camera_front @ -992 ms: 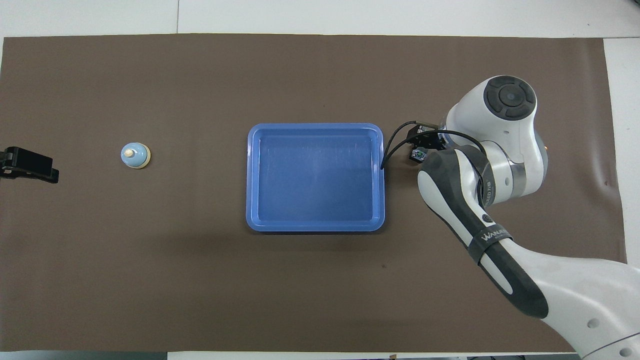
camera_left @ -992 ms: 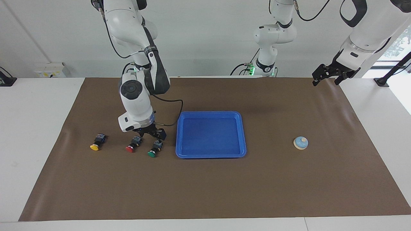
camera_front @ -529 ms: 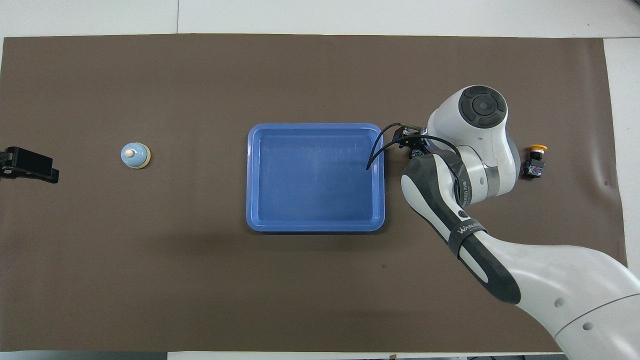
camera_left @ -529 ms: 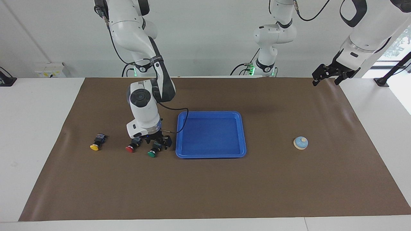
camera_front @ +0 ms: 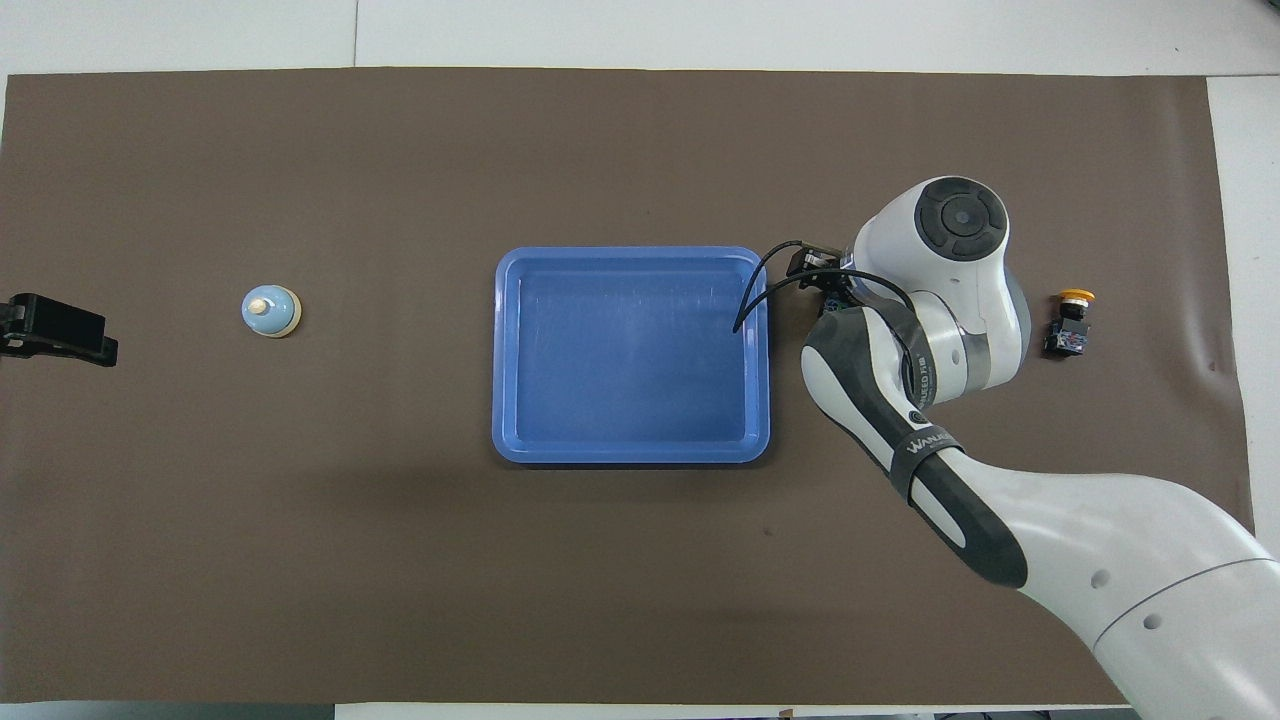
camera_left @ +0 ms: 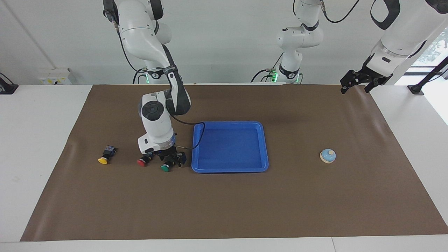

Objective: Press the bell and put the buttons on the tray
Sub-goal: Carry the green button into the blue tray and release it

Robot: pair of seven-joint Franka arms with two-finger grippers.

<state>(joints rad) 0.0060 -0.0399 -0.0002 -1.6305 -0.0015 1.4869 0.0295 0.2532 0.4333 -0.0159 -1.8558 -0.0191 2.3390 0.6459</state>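
Observation:
The green button (camera_left: 165, 168) lies on the brown mat beside the blue tray (camera_left: 229, 169), with the red button (camera_left: 141, 162) next to it and the yellow button (camera_left: 103, 160) nearest the right arm's end. My right gripper (camera_left: 170, 160) is low over the green button's black body, open, fingers on either side of it. In the overhead view the right arm hides the red and green buttons; the yellow button (camera_front: 1070, 320), the tray (camera_front: 630, 255) and the bell (camera_front: 270, 311) show. The bell (camera_left: 328, 155) stands toward the left arm's end. My left gripper (camera_left: 357, 85) waits, open, above the middle of the mat's side edge.
The brown mat (camera_left: 224, 210) covers most of the white table. A black cable from the right wrist hangs over the tray's rim. A third robot arm's base (camera_left: 288, 71) stands at the table's edge between my two arms.
My right gripper has moved from above the red and green buttons toward the tray and come down onto the green button. The left arm, bell, tray and buttons have not moved.

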